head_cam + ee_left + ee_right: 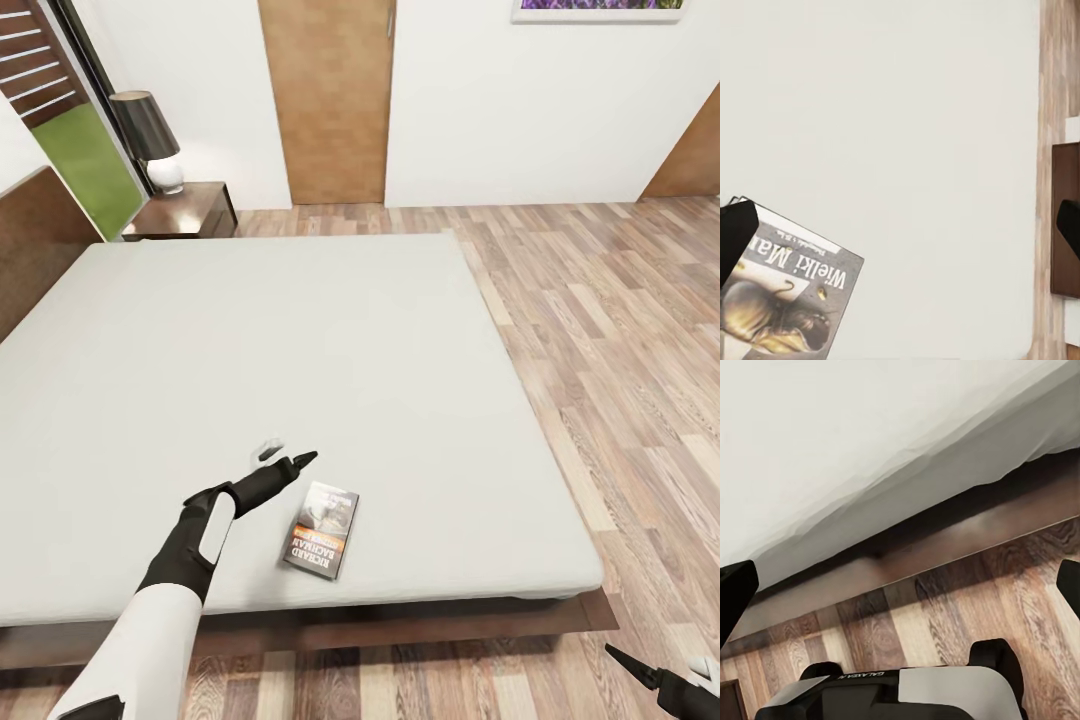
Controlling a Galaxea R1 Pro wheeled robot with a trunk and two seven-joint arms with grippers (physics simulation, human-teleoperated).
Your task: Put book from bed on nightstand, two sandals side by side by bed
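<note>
The mattress (300,340) lay bare and open around the book (322,529), which sat near the foot edge with the left hand (288,458) just beside it. A lamp (150,140) took up the nightstand (190,210) top at the bed's far corner. The floor (620,330) along the bed's right side was open.

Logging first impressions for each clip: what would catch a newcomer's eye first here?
The big pale-grey bed takes up most of the head view, bare except for a small book lying flat near its foot edge. The left gripper hovers open just beside the book, not touching it. At the far corner a nightstand carries a dark-shaded lamp.
</note>
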